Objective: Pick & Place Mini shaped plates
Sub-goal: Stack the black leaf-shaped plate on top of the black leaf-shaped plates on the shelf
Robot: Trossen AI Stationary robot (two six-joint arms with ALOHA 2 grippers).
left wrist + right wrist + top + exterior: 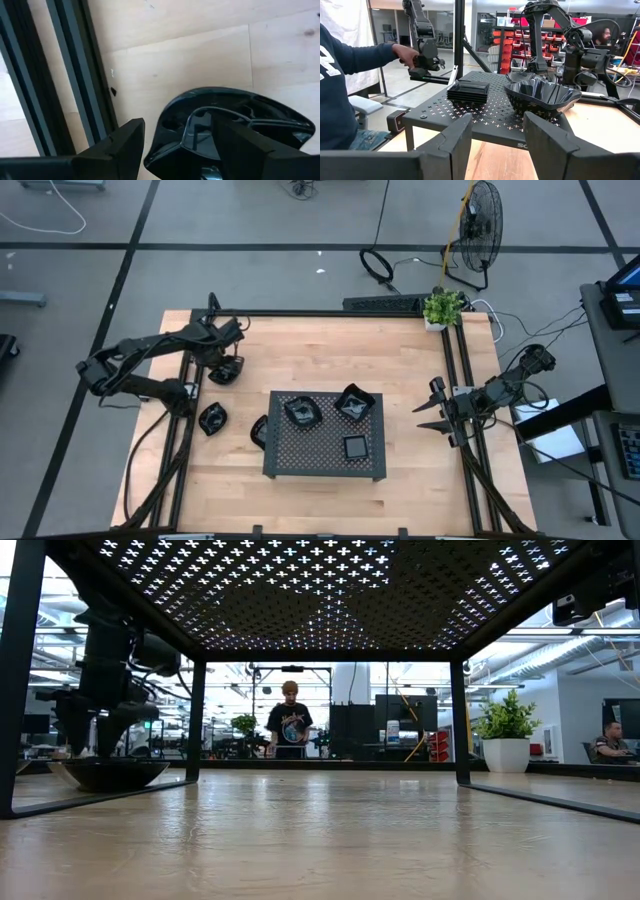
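Mini shaped plates [302, 412] are seen stacked on the perforated tray [325, 452] at mid-table: an angular pile, another angular pile [352, 402] beside it and a square pile [355, 447] nearer the front, while two more dishes [212, 418] lie on the wood to the tray's left. One angular dish [226, 369] at the table's left rear is straddled by the left gripper [177, 142], its fingers spread with the rim between them, contact not certain. The right gripper [497, 137] is held open at the right edge. Only illegible white lettering on the tray's edge is glimpsed.
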